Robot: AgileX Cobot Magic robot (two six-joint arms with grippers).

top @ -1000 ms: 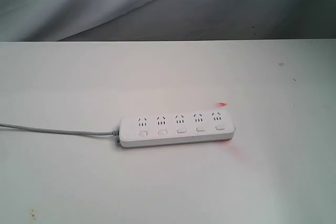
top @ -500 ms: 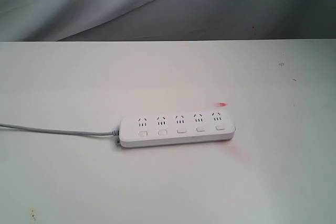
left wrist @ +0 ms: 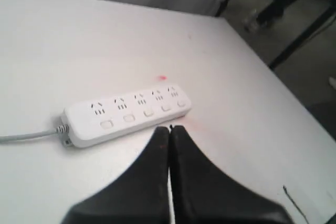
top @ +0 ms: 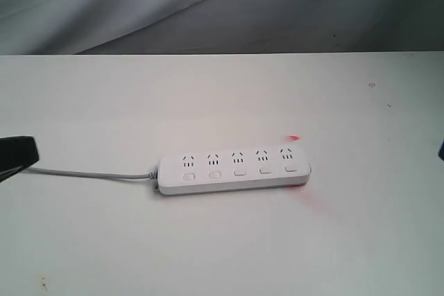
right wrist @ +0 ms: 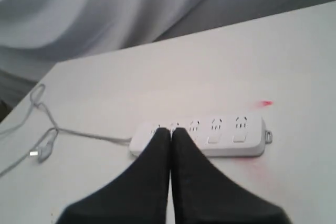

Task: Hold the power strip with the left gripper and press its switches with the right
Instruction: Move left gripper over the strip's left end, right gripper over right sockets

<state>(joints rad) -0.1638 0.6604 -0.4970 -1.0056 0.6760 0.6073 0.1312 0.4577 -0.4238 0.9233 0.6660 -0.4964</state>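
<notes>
The white power strip lies flat mid-table, its five sockets facing up and its row of switches along the near side. Nothing touches it. My left gripper pokes in at the left edge of the exterior view, above the cord, far from the strip. In the left wrist view the left gripper is shut and empty, short of the strip. My right gripper is shut and empty too, hovering in front of the strip. Only a dark sliver of the right arm shows at the right edge.
A red stain marks the table behind the strip's right end. The cord runs off to the left and ends in a loose plug near the table edge. A grey cloth backdrop hangs behind the table.
The left gripper has come into the exterior view at the left edge, and a sliver of the right arm at the right edge. The power strip has not moved.
</notes>
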